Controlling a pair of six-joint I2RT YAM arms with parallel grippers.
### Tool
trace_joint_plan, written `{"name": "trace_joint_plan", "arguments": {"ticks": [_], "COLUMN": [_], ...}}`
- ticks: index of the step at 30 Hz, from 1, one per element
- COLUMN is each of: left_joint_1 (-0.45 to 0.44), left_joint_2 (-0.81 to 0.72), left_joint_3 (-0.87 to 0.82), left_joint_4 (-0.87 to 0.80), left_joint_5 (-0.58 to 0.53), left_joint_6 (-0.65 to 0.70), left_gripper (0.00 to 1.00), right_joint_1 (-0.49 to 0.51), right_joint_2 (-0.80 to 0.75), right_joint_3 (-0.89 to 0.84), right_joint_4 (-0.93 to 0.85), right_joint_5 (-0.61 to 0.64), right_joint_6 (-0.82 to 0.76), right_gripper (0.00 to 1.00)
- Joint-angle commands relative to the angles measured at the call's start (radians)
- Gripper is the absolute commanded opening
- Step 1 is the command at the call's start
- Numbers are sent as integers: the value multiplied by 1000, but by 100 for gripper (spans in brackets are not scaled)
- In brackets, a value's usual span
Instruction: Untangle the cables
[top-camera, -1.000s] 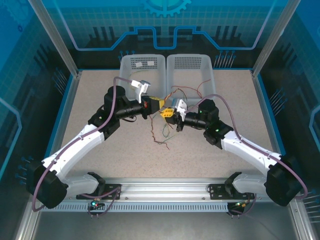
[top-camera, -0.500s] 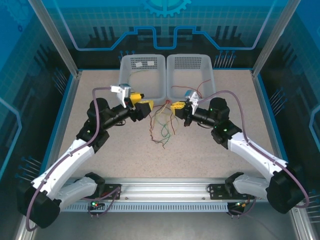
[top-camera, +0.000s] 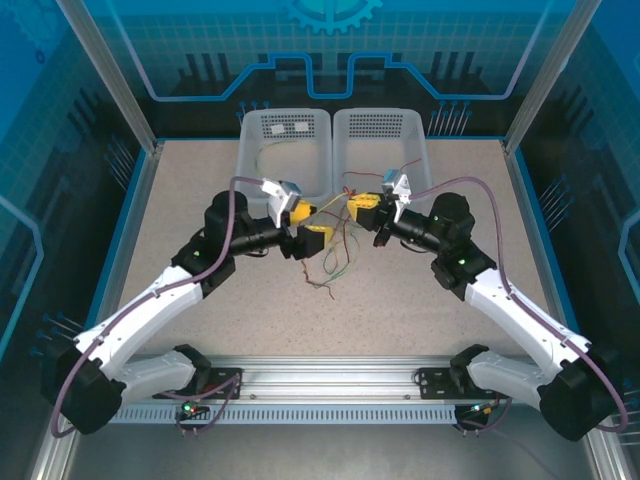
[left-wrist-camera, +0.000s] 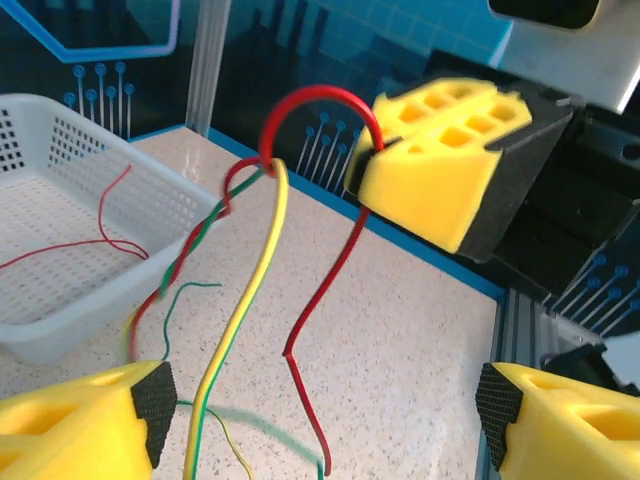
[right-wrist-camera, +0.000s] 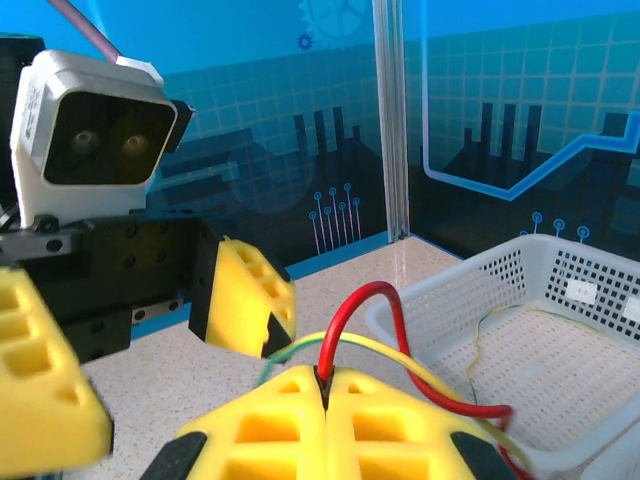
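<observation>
Left gripper (top-camera: 309, 224) moved back to tangle, fingers now wide — empty. Right gripper (right-wrist-camera: 325, 395) pinches red cable (left-wrist-camera: 320, 91). Cables (top-camera: 325, 258) light, floppy — grip yellow cable (left-wrist-camera: 281, 200) nr twist.

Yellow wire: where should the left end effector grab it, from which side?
Probably the yellow wire on its straight hanging stretch, beside the red-green twist. Advance the open left end effector head-on, a finger each side: there it hangs free, nearly straight.

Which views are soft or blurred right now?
Left wrist: red cable crisp, left tool's fingers soft, green wire at bottom smeared. Right wrist: basket sharp, left tool's near finger blurred. Top external: sharp, even light on the table.
</observation>
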Motion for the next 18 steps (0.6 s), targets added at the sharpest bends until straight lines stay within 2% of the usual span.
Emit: {"name": "trace_joint_plan", "arguments": {"ticks": [1, 5, 6, 7, 8, 11, 12, 13, 14, 18], "left_joint_1": [-2, -1, -1, -1, -2, -2, -4, -5, -5, -5], "left_joint_2": [38, 58, 62, 64, 67, 69, 68, 66, 63, 57], "left_joint_3": [31, 5, 5, 4, 4, -3, -8, -14, -19, -35], "left_joint_4": [-41, 17, 22, 27, 34, 56, 69, 79, 87, 108], "left_joint_5": [-30, -78, -85, -79, -72, -51, -52, -55, -61, -83], "left_joint_6": [109, 119, 122, 126, 130, 127, 124, 121, 118, 111], "left_gripper": [81, 71, 66, 47, 34, 22, 16, 5, 0, 0], "right_joint_1": [1, 4, 3, 4, 3, 4, 4, 4, 4, 4], "right_joint_2": [-15, -32, -35, -38, -41, -45, -39, -33, -22, 11], "right_joint_3": [28, 19, 19, 19, 16, 5, 4, 5, 6, 19], "right_joint_4": [2, -1, -6, -14, -18, -21, -21, -21, -24, -28], "right_joint_5": [12, -8, -9, -8, -1, 26, 26, 29, 35, 48], "right_joint_6": [22, 23, 23, 18, 18, 19, 19, 21, 25, 41], "right_gripper": [0, 0, 0, 0, 0, 0, 0, 0, 0, 0]}}
